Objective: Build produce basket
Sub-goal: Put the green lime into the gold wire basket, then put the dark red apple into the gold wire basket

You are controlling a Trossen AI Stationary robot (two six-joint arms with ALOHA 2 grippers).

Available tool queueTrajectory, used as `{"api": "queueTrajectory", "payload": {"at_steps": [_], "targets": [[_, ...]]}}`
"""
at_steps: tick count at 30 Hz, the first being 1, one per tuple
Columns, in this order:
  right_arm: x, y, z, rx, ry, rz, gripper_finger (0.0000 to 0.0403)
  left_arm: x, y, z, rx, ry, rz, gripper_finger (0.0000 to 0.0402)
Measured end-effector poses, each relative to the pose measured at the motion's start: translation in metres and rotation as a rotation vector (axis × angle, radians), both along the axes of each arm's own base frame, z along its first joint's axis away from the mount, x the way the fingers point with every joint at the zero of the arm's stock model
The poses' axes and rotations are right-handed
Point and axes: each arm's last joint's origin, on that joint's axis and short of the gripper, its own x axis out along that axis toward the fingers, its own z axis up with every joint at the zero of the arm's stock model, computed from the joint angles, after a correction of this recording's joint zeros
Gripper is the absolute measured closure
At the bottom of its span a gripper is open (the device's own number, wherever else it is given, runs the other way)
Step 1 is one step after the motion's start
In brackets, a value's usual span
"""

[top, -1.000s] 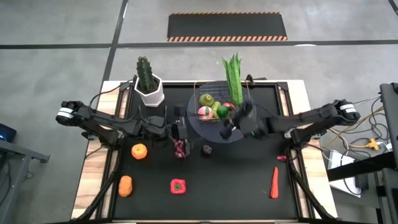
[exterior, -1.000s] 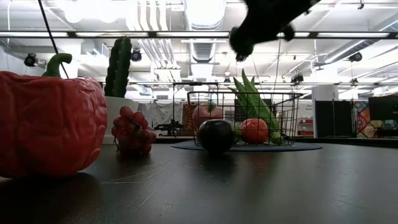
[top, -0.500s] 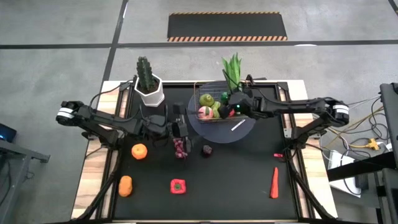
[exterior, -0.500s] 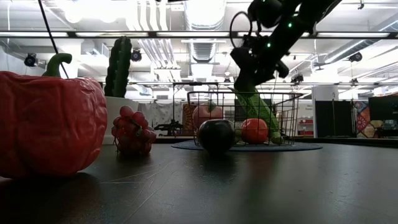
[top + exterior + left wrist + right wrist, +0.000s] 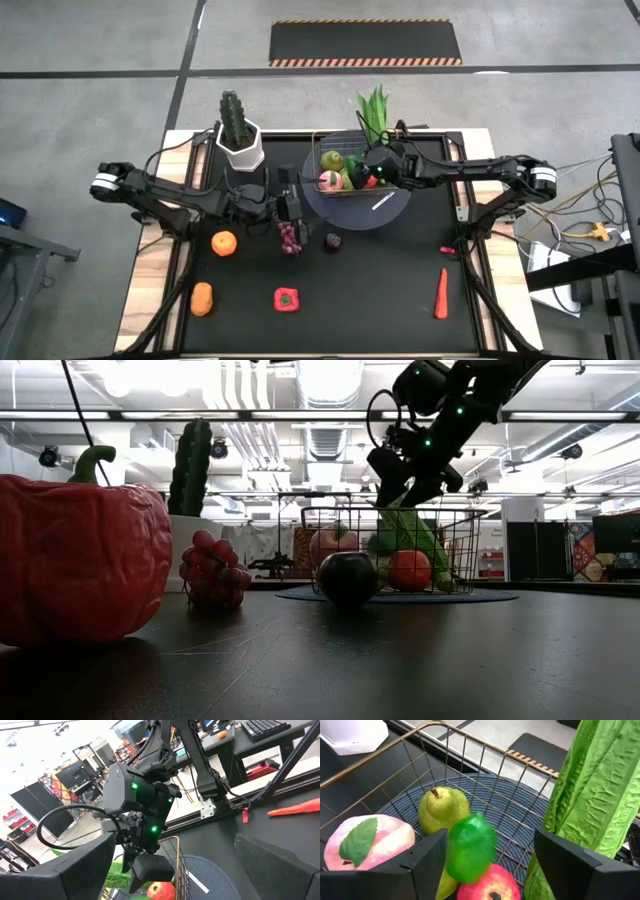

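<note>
**Two arms at the basket, one lime in mid-air**

Two dark arms reach in over the black surface (image 5: 400,290). The right hand (image 5: 372,172) hangs just above the coppery wire basket (image 5: 322,192), its fingers spread wide with nothing gripped. A small green lime (image 5: 470,847) sits between and just beyond those fingers in the right wrist view, above the fruit already inside; whether it touches anything below cannot be told.

The basket stands on a round grey mat (image 5: 392,212) at the far middle of the surface. Inside lie a yellow-green pear (image 5: 442,810), a pink peach with a green leaf (image 5: 367,842), a red apple (image 5: 487,882) and a long leafy green (image 5: 592,790) leaning against the far wall.

The left hand (image 5: 293,208) waits to the basket's left, beside a bunch of purple grapes (image 5: 289,238), fingers parted and empty. A dark plum (image 5: 332,240), an orange (image 5: 223,242), a carrot-coloured piece (image 5: 202,298), a red pepper (image 5: 287,299) and a red chilli (image 5: 441,293) lie scattered nearer the front. A cactus in a white pot (image 5: 238,135) stands at the far left.
</note>
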Motion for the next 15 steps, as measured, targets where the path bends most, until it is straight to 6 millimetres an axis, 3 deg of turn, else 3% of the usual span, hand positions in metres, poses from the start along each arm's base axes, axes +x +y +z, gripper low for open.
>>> {"api": "queueTrajectory", "payload": {"at_steps": [7,11,15], "targets": [[-0.008,0.004,0.018,0.005,-0.059,0.042,0.01,0.0,0.0,0.0,-0.001,0.0,0.0,0.0009],[-0.019,0.016,0.04,0.087,-0.16,0.199,0.0109,0.0,0.0,0.0,-0.007,-0.002,0.0,0.0009],[-0.031,0.04,0.06,0.177,-0.228,0.414,0.0127,0.0,-0.003,-0.001,-0.047,-0.01,-0.018,0.0009]]}}
